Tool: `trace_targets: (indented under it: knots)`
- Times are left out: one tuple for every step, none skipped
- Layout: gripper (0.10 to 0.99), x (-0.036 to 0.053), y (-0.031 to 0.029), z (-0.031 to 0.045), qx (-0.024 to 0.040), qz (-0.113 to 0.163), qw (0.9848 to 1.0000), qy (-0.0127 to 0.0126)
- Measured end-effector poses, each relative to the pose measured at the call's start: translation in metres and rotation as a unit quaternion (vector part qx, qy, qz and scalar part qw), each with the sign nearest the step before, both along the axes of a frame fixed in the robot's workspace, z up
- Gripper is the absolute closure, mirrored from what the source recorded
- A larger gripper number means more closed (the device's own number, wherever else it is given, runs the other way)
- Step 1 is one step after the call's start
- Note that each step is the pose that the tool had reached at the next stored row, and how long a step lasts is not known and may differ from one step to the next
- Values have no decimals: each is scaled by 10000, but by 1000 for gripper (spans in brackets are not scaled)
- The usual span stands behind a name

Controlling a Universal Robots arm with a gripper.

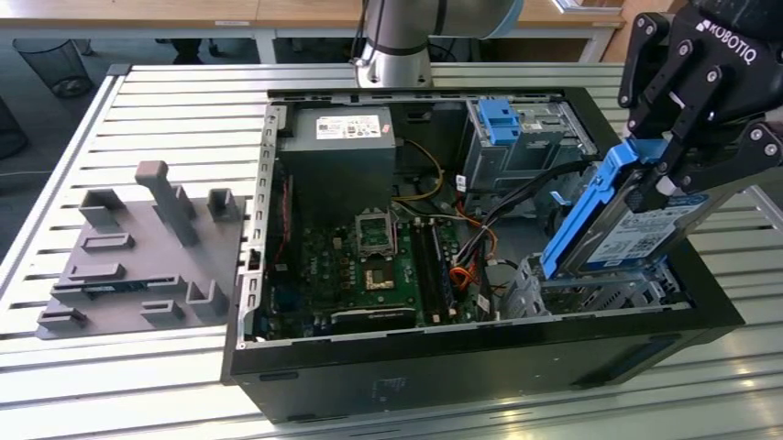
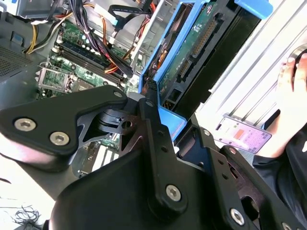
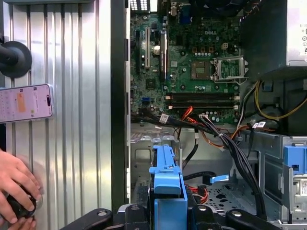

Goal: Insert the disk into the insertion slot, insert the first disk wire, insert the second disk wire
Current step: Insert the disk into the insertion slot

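Bright, even daylight fills the exterior view. The slatted metal table point(image 1: 159, 101) shines pale and glares along its near slats, while the open computer case point(image 1: 490, 376) stays dim inside, with soft shadows. Light catches the white label of the disk point(image 1: 634, 234). In the first wrist view the table's ribs carry streaky reflections and the motherboard point(image 3: 192, 57) is evenly lit. In the second wrist view one patch burns out to white.

The arm point(image 1: 398, 41) rises from the far edge of the table point(image 1: 183, 101) in the exterior view. Its black claw point(image 1: 667, 170) hangs straight down near the edge on the exterior view's right, clamped onto the disk point(image 1: 630, 234).
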State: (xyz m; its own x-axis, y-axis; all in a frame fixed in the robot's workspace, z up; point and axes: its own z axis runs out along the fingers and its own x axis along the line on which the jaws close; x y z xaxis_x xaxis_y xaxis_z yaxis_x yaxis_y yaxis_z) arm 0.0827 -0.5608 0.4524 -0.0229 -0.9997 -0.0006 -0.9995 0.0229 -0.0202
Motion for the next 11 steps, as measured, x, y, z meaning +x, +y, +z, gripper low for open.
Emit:
trace_targets:
  knots:
    - [722,0,6,-5,0,-2,10000,0]
    - [722,0,11,-9,-1,-3,10000,0]
    - [722,0,15,-15,-1,-3,10000,0]
    - [722,0,18,-22,0,-3,10000,0]
    - [722,0,22,-27,-1,-3,10000,0]
    - [722,0,29,-33,0,-3,10000,0]
    - [722,0,36,-37,-1,-3,10000,0]
    - [722,0,43,-42,0,-3,10000,0]
    - [722,0,50,-45,0,-3,10000,0]
    - [722,-1,56,-49,0,-3,10000,0]
    - [722,-1,62,-53,-1,-3,10000,0]
